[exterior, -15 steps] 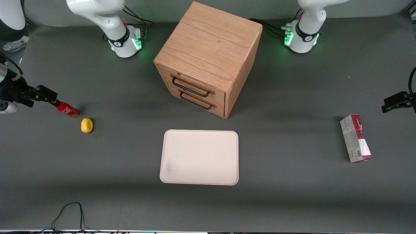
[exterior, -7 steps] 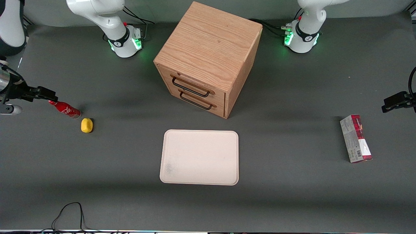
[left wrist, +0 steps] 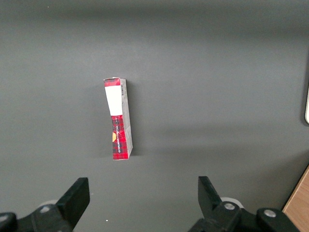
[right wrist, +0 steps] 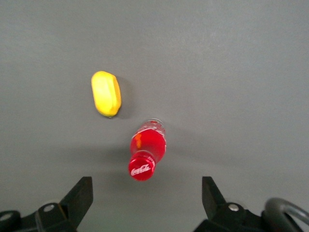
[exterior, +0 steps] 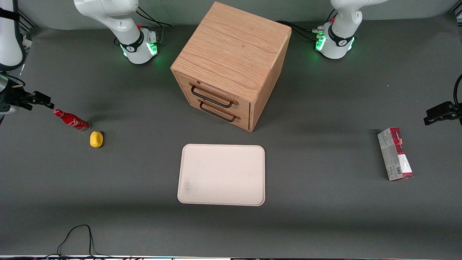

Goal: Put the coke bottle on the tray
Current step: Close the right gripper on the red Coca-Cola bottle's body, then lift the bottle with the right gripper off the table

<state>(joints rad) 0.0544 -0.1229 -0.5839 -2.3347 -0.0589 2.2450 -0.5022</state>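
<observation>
The coke bottle (exterior: 71, 120), small and red with white script and a red cap, stands upright on the grey table toward the working arm's end. In the right wrist view I look down on the cap of the bottle (right wrist: 145, 157). My right gripper (exterior: 44, 101) is open and empty, raised above the table beside the bottle's cap, farther toward the table's end. Its fingers flank the cap from above without touching, as the right wrist view of the gripper (right wrist: 146, 185) shows. The cream-white tray (exterior: 223, 173) lies empty at the table's middle, nearer the front camera than the cabinet.
A yellow lemon-like lump (exterior: 96, 139) lies close beside the bottle; it also shows in the right wrist view (right wrist: 106, 93). A wooden two-drawer cabinet (exterior: 231, 61) stands above the tray. A red-and-grey carton (exterior: 395, 154) lies toward the parked arm's end. A black cable (exterior: 77, 234) loops at the front edge.
My gripper has drawn away from the bottle toward the table's end and come down. The cap, covered a second ago, now shows. The bottle has stayed in place.
</observation>
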